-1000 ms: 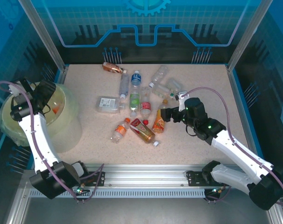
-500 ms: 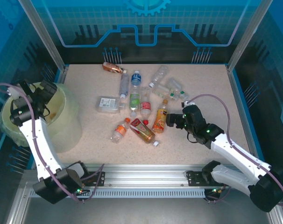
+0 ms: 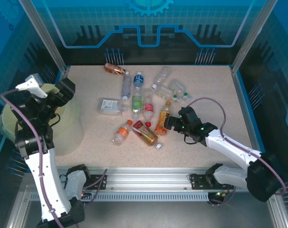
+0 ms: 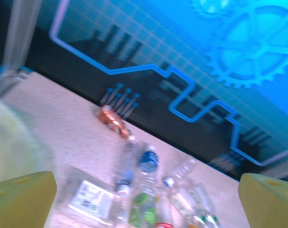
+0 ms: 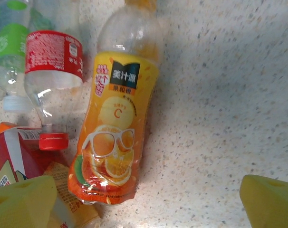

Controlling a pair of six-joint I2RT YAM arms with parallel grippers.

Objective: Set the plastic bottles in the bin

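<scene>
Speckled beige table holds the plastic bottles. They all lie down in one loose pile in the middle. I count about twelve, but some are see-through and lie on top of each other, so the number is hard to be sure of. One small white cap is on the neck of the amber bottle at the front of the pile.

One bin stands at the left edge of the table, well apart from the pile. The left arm covers part of it, and I cannot tell what is inside.

There are two grippers. The left gripper hangs over the bin's edge with its fingers spread wide and nothing in them. Its own camera picture is blurry. The right gripper is low by the pile, also spread wide and holding nothing. An orange-label bottle lies just in front of it, beside a red-label bottle.
</scene>
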